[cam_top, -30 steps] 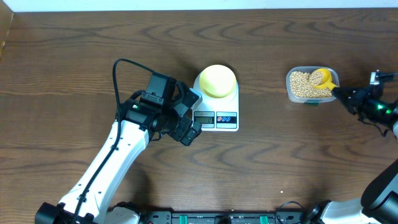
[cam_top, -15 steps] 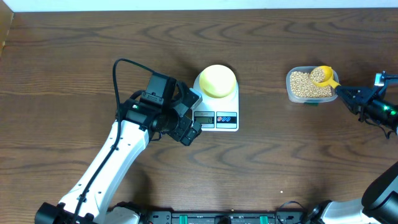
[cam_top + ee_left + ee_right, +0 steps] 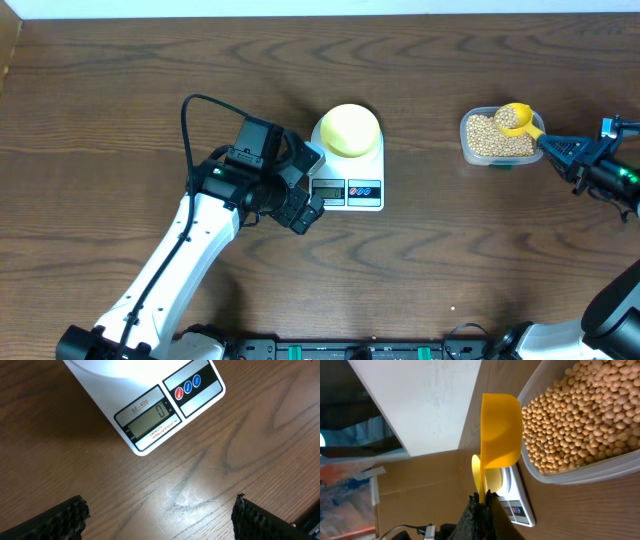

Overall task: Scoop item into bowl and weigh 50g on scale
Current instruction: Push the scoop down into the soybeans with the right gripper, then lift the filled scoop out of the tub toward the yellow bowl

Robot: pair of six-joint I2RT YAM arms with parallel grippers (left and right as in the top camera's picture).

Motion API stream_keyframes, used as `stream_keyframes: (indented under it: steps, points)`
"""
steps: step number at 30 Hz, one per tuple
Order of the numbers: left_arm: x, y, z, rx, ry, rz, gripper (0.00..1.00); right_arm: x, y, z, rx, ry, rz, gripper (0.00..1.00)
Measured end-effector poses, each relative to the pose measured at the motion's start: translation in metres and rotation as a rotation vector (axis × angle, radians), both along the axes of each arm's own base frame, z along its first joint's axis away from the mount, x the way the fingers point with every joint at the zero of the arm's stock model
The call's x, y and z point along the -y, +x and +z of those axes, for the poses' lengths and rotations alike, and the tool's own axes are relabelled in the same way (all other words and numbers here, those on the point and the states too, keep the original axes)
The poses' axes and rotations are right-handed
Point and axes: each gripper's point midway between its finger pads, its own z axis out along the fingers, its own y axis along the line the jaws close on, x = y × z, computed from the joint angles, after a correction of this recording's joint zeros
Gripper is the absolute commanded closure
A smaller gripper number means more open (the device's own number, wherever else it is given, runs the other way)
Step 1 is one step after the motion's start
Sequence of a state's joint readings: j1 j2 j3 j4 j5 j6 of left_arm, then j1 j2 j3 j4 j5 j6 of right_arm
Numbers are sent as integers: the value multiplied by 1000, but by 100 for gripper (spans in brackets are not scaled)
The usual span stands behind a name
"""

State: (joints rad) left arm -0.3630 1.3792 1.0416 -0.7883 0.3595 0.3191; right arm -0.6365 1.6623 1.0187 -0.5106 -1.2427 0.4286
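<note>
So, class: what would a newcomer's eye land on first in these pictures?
The bright yellow scoop, held by the right gripper, hangs over the clear container of tan beans at the table's right. Mid-table, a pale yellow-green bowl sits on the white scale, the open left gripper beside its display.

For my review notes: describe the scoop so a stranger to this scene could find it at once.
On the wooden table, go to the clear container of beans at the right. The scoop is over its far corner, handle pinched in the right gripper. It is bright yellow, deeper than the pale bowl on the scale.
</note>
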Motion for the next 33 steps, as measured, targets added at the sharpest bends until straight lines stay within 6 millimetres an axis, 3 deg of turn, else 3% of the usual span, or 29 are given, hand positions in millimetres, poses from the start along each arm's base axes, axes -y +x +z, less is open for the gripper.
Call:
stream_keyframes:
  steps: [8, 20, 33]
  points:
    - [0, 0, 0, 0, 0, 0, 6, -37, 10, 4, -9, 28, 89, 99]
    - [0, 0, 0, 1, 2, 1, 6, -113, 41, 33, 105, 43, 257, 99]
    - [-1, 0, 0, 1, 3, 1, 6, -192, 46, 45, 106, 52, 365, 99]
